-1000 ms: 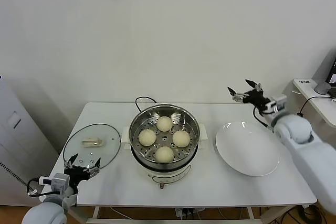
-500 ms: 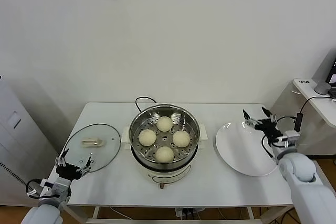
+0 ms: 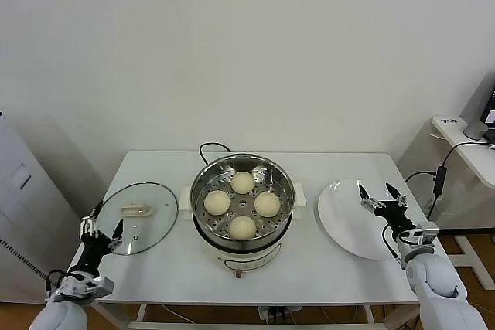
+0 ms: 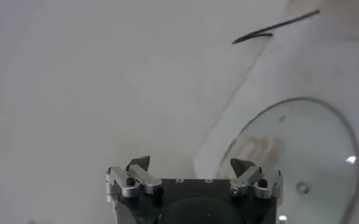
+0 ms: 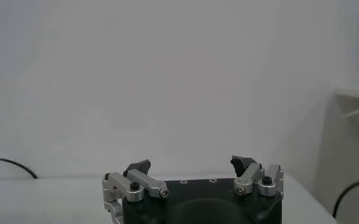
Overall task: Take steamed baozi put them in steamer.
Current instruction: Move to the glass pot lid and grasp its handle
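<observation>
Head view: no legible writing or brand marks. The steamer [image 3: 243, 205] stands at the centre of the white surface [image 3: 170, 264]; the steamed baozi [image 3: 242, 204], four in number, lie on its perforated tray. The white plate [image 3: 349, 220] beside it holds nothing. The glass lid [image 3: 138, 218] lies flat.

Left wrist view: left pincer [image 4: 191, 168] open, empty, near the lid.

Right wrist view: right pincer [image 5: 192, 170] open, empty.

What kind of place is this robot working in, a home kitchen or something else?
Probably a lab or test room staged as a kitchen task, not a home kitchen: a bare white wall, a plain white table holding only the steamer, glass lid and plate, plus a desk with equipment nearby.
</observation>
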Action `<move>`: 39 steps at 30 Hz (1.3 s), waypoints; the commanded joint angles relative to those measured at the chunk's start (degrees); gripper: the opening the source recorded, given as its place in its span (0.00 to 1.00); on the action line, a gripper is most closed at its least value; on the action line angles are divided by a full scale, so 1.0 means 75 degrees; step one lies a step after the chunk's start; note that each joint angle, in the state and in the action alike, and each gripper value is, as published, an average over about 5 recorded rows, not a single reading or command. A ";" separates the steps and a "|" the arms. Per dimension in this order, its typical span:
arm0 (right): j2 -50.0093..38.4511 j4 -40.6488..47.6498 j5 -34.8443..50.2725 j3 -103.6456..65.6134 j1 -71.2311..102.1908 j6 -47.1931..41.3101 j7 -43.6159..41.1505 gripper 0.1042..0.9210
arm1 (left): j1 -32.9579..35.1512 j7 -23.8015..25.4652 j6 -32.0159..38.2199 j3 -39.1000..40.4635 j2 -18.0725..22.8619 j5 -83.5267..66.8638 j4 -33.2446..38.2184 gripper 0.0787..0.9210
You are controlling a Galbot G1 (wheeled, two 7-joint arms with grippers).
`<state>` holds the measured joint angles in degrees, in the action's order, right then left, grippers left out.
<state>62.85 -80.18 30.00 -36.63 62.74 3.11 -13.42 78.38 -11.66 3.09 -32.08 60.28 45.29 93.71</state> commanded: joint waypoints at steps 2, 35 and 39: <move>0.0274 0.0083 -0.0177 -0.0203 0.0208 0.0160 -0.0185 0.88 | -0.0877 -0.0766 0.1376 -0.0058 0.0456 0.4345 -0.1616 0.88; 0.0340 0.0318 -0.0610 -0.0180 0.0218 0.0402 -0.0562 0.88 | -0.2873 -0.0649 0.1208 0.0147 0.0716 0.4589 -0.3268 0.88; 0.0334 0.0320 -0.0603 -0.0218 0.0247 0.0413 -0.0579 0.88 | -0.2972 -0.0607 0.1182 0.0180 0.0746 0.4585 -0.3370 0.88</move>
<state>65.33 -77.86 25.64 -38.12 64.51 6.11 -17.63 59.00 -16.45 11.90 -30.91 65.56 78.77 70.36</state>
